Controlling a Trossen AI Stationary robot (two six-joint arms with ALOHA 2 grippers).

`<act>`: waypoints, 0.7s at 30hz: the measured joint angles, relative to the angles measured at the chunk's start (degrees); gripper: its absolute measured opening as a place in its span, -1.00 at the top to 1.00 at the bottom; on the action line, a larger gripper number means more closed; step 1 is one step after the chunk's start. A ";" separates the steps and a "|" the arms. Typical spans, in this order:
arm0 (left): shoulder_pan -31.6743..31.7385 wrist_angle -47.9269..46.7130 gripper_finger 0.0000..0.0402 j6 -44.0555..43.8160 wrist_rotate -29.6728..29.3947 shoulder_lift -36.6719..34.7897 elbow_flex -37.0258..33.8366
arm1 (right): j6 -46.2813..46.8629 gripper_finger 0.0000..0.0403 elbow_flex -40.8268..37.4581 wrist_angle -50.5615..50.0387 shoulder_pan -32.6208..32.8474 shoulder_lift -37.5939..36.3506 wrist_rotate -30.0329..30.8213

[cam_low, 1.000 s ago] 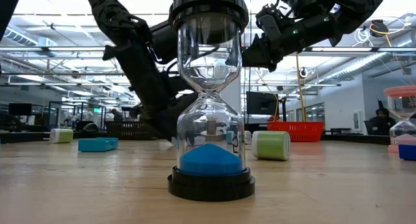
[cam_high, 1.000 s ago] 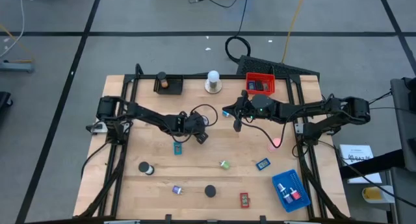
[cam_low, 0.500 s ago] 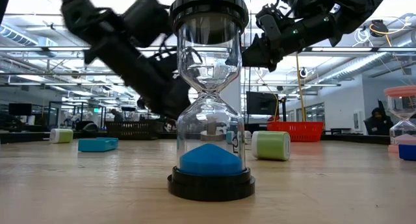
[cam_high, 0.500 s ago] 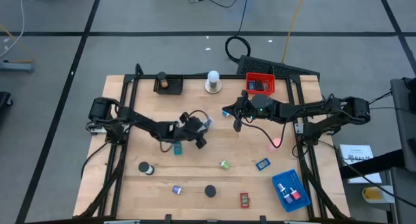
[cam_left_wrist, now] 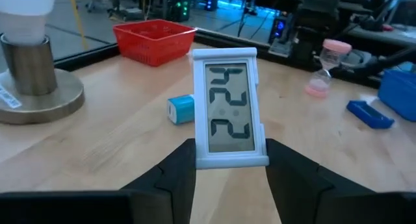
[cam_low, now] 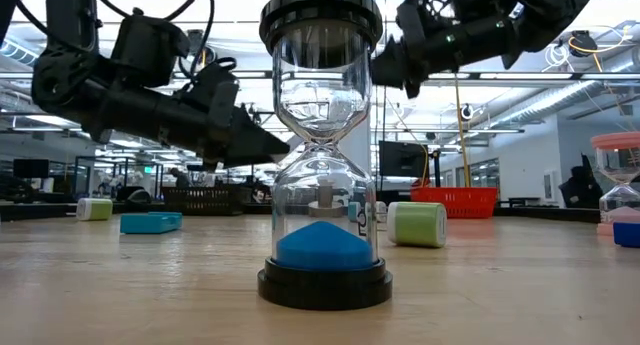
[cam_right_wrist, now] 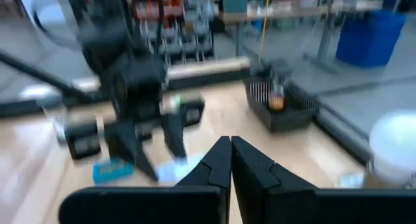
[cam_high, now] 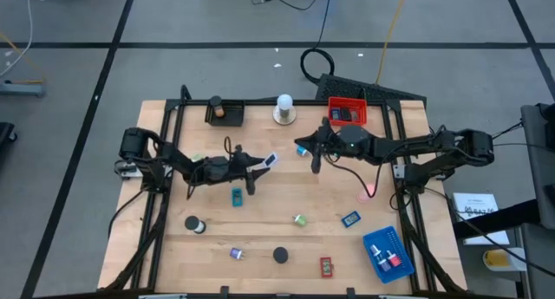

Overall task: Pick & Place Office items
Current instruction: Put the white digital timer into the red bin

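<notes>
The bench [cam_left_wrist: 97,152] is pale matt wood with fine grain. The hourglass [cam_low: 322,145] is glossy clear glass on black plastic caps. The small clock [cam_left_wrist: 229,113] has smooth white plastic casing.

"22" and "24" on clock display [cam_left_wrist: 229,113]

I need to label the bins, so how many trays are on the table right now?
3: a black mesh tray at the far side, left of centre; a red plastic tray at the far side, right of centre; a blue plastic tray at the near right corner. None appears hidden.
</notes>
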 joint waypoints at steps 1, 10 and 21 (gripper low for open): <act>0.00 0.20 0.20 0.61 0.07 0.00 0.00 | 0.52 0.98 0.02 1.37 0.22 -0.02 -0.24; 0.00 0.14 0.18 2.17 -0.10 0.00 0.02 | 12.97 0.97 0.38 -0.99 0.65 -0.02 -8.60; -2.12 -0.92 0.18 6.56 -6.82 0.00 0.22 | 34.80 0.47 6.38 -17.94 0.29 7.32 -6.33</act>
